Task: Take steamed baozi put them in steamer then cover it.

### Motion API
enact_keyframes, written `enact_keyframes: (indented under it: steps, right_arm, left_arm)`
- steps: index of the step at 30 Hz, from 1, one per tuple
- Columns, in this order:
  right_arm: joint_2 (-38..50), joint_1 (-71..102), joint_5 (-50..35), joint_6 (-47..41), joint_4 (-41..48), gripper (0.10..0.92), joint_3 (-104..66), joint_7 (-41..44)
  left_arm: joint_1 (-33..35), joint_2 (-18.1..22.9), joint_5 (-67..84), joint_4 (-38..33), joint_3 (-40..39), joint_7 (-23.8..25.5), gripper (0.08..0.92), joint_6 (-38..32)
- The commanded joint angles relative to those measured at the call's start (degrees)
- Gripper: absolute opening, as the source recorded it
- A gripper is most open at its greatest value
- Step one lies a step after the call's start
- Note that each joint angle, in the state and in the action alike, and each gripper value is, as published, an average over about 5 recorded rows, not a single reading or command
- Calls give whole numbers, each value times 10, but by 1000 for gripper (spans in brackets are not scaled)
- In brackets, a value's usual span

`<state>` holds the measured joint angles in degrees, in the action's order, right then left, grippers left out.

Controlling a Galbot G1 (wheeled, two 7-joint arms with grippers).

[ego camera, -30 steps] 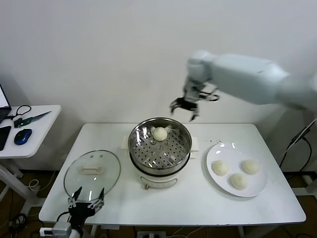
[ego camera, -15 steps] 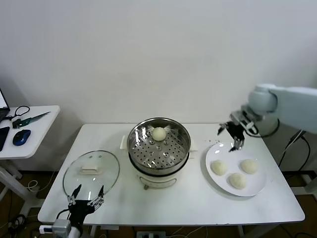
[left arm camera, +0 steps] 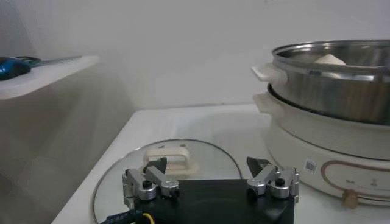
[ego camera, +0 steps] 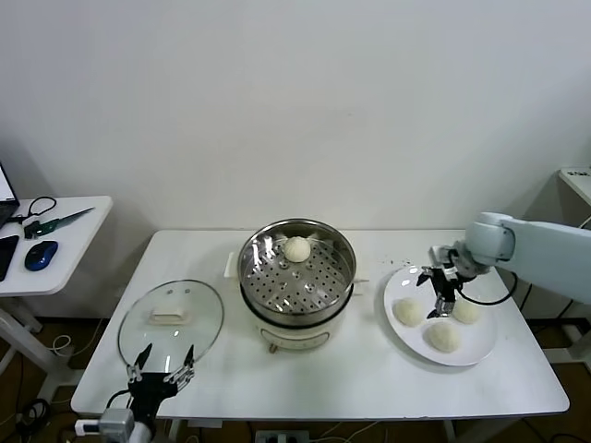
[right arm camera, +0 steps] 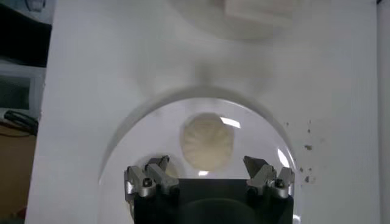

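No legible text, brand name or number appears in any view. The steamer (left arm camera: 329, 115) carries a small square label (left arm camera: 309, 165) on the front of its white base, possibly a code sticker; its content is too small to read. Beside the label, a thin brown outline surrounds a control panel area (left arm camera: 359, 176) with a knob (left arm camera: 348, 198) below it; no characters can be made out there.
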<state>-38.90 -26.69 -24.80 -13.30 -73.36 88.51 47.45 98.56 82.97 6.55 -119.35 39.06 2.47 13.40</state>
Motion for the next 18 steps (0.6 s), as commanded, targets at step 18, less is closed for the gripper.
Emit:
enact_keyframes:
  steps: [18]
  right_arm:
    - [-63, 146, 37, -32, 91, 787, -121, -16]
  left_arm:
    - [3, 2, -1, 6, 5, -1, 823, -1]
